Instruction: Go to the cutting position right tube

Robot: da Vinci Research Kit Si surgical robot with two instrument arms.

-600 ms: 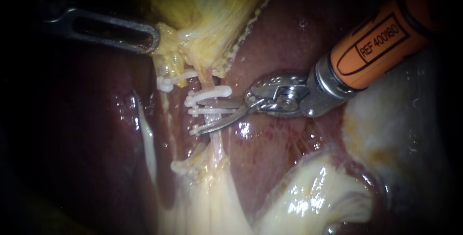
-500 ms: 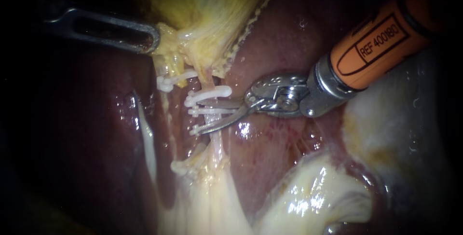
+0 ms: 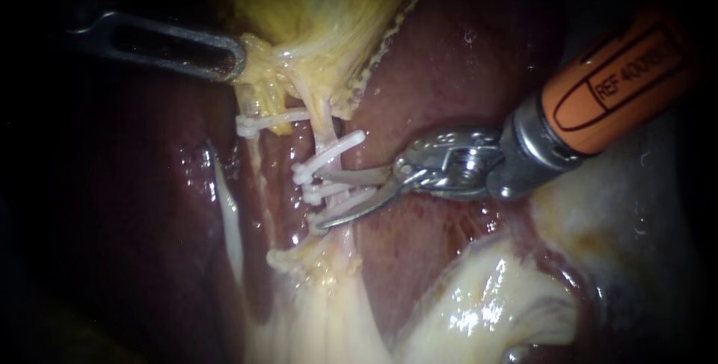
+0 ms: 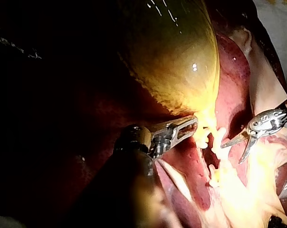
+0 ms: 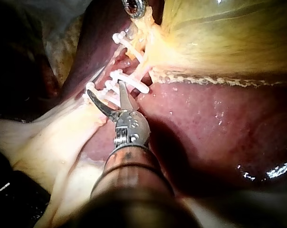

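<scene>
The pale right tube (image 3: pixel 330 131) runs down from the yellow gallbladder (image 3: pixel 329 28) and carries three white clips (image 3: pixel 327 158), all slanted. My right instrument (image 3: pixel 320 199), with an orange shaft, comes in from the upper right. Its two thin blades stand open astride this tube among the lower clips; in the right wrist view the right instrument (image 5: pixel 105 90) shows the same gap. My left instrument (image 3: pixel 233 59), a slotted jaw, is shut on the gallbladder's lower edge, as the left instrument (image 4: pixel 193 125) also shows in its wrist view. A thinner left tube (image 3: pixel 258 155) has its own clip (image 3: pixel 268 120).
Dark red liver (image 3: pixel 449 57) lies behind and to both sides of the tubes. Glossy pale fatty tissue (image 3: pixel 479 297) fills the lower right, and another clip (image 3: pixel 280 259) sits low on the left tube near where both tubes meet the fat.
My right instrument has drawn back to the right and a little down, blades still open. The clipped right tube has shifted with it and its clips now slant. The left instrument has stayed put.
</scene>
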